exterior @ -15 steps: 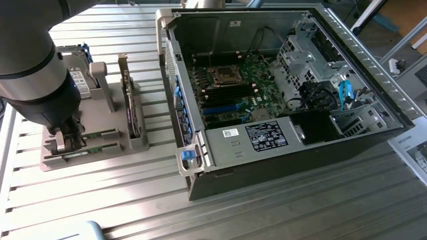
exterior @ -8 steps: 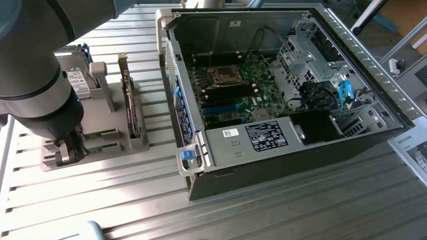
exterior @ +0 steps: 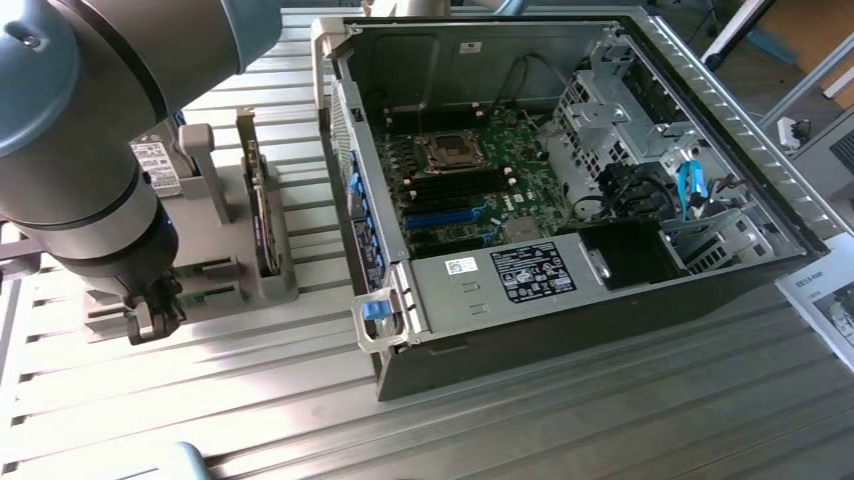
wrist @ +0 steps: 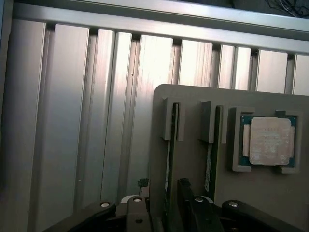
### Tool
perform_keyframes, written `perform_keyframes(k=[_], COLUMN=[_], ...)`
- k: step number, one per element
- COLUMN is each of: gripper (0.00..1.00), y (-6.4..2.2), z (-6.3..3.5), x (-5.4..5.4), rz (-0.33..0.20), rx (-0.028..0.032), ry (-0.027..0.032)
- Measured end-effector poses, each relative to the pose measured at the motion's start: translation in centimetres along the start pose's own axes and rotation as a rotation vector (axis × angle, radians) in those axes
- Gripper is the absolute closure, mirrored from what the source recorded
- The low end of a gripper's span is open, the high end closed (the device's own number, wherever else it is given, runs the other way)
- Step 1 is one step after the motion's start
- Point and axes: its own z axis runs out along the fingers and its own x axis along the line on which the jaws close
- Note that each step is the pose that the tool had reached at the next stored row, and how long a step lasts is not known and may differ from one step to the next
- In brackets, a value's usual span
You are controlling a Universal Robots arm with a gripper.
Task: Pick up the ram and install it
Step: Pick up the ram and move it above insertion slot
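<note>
Well, from the exterior view my gripper (exterior: 151,318) hangs low over the grey holder (exterior: 220,250) on the slatted table (exterior: 561,420). The upright expansion card (exterior: 262,205) stands just beyond it, and the open computer case (exterior: 561,180) lies well off to one side.

In the wrist view my fingers (wrist: 185,193) stand apart, gripping nothing. The ram (wrist: 169,145) sits edge-up in its slot, directly between and below them. A second stick (wrist: 209,150) stands in the neighbouring slot, with the CPU (wrist: 268,141) farther on.

I judge the ram light, stiff and thin, but fragile. It is best pinched across its flat faces near the middle of the top edge, kept square so it neither twists nor slips.
</note>
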Motion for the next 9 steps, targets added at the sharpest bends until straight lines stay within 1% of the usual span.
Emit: perform_keyframes(k=[2, 9], gripper=[0.64, 0.64], y=[-0.03, -0.03], z=[0.22, 0.22], x=[-0.24, -0.25], rz=[-0.001, -0.001], rx=[0.0003, 0.0002], ry=[-0.0025, -0.0025])
